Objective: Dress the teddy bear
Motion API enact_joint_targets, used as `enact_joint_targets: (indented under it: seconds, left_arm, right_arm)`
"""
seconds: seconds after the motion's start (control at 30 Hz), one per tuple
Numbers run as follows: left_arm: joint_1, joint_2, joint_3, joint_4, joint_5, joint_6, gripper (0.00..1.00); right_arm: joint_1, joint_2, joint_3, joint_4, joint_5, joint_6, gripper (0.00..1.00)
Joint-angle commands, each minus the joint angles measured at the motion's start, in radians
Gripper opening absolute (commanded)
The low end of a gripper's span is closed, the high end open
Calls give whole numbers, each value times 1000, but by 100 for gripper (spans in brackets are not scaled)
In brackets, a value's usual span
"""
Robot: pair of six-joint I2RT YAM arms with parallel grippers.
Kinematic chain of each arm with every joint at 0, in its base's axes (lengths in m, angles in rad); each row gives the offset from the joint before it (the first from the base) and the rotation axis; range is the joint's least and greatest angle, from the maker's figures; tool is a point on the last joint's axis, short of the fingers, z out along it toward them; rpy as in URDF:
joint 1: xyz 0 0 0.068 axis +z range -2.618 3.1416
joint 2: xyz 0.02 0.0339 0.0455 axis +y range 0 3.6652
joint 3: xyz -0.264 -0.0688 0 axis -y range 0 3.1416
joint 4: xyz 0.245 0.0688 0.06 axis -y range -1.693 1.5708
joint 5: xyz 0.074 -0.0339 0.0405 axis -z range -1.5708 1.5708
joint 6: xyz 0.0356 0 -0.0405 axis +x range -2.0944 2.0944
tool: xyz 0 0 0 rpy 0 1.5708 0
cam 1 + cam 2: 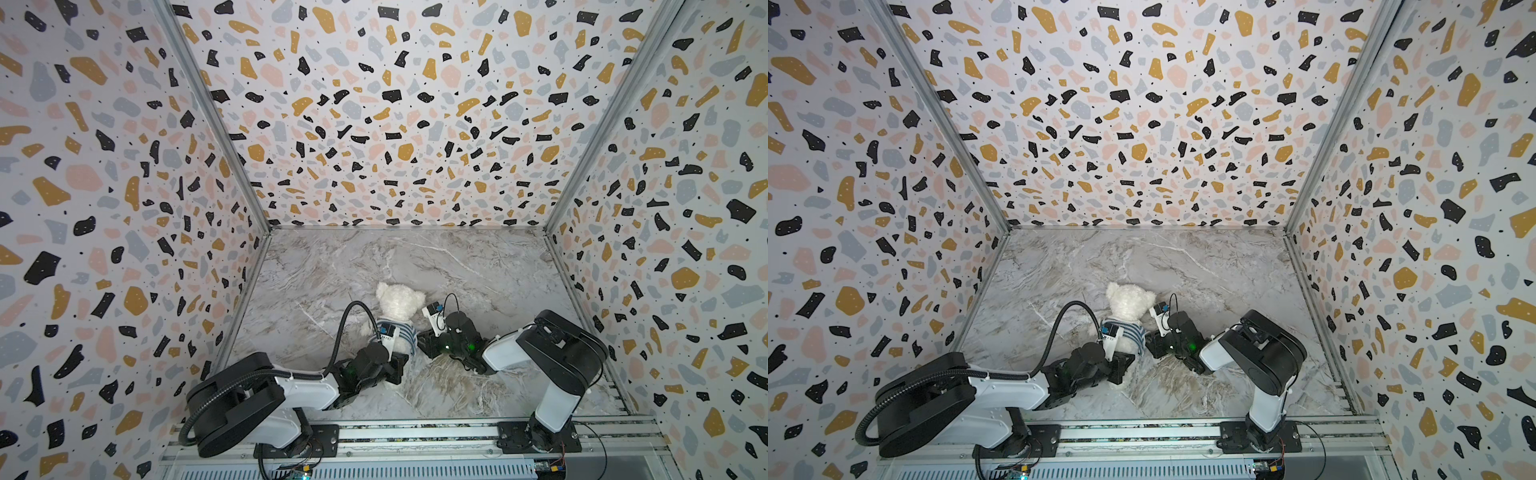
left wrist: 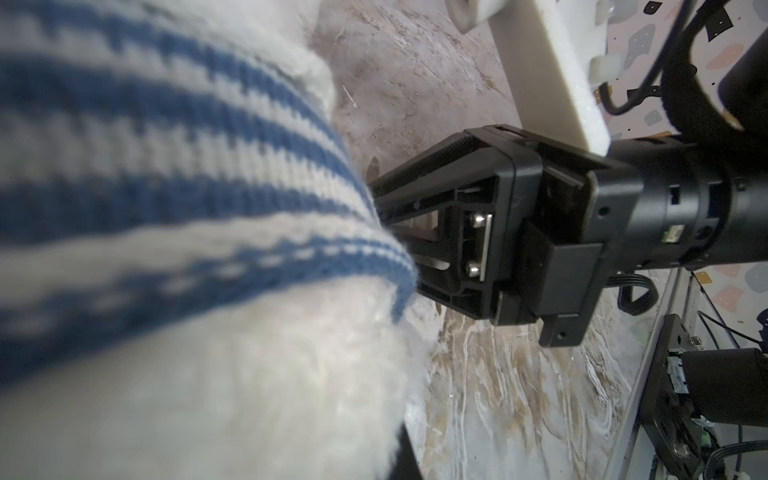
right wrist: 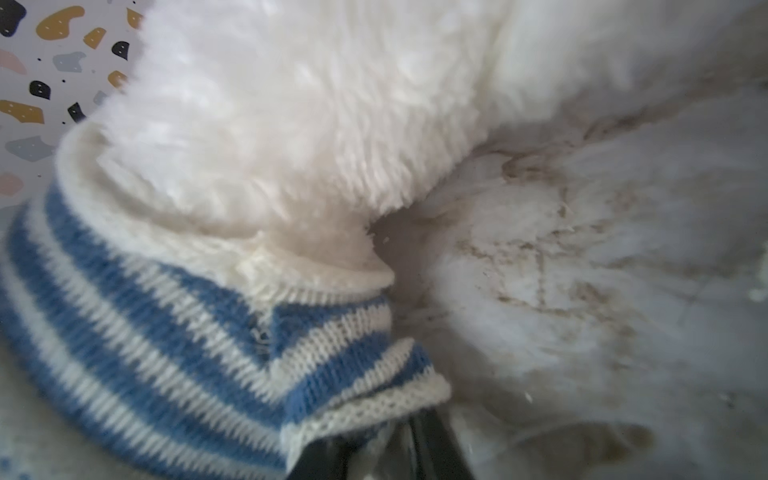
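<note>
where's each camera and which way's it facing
Top views: high behind left arm and right arm, looking down on the marble table and teddy bear.
Left wrist: on that arm, facing the striped shirt and right gripper.
Right wrist: on that arm, facing fur, shirt hem, own dark fingers.
Shared: shirt in both wrist views.

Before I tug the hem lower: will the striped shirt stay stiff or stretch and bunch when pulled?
Likely floppy and stretchy: the striped shirt is knit, bunched where the right gripper holds its sleeve cuff. Probably clings to the fluffy teddy bear, so pulling may drag it.
</note>
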State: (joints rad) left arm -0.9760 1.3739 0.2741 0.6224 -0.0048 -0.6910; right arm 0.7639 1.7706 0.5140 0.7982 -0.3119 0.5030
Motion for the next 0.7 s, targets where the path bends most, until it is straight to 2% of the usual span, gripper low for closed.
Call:
enact_joint_targets:
  seconds: [0.0,0.07,0.13,0.2,0.37,0.67]
  left_arm:
    - [-2,17,-16,33,57,24,0]
    - [-1,15,-17,33,58,24,0]
    - [1,7,-22,33,53,21,0]
    - [4,-9,-32,33,45,15,0]
    - [25,-84,-64,5,13,5,0]
    - [83,-249,-99,-67,5,-1,0]
  right_arm:
    - [14,20,43,-76,-21,-55,30]
    - [20,28,48,-85,-14,-68,27]
    - [17,33,42,-76,-20,-68,7]
    - [15,23,27,-63,-21,-71,0]
    - [16,-64,-38,-31,2,-90,0]
    - [76,-301,-148,-105,78,-157,0]
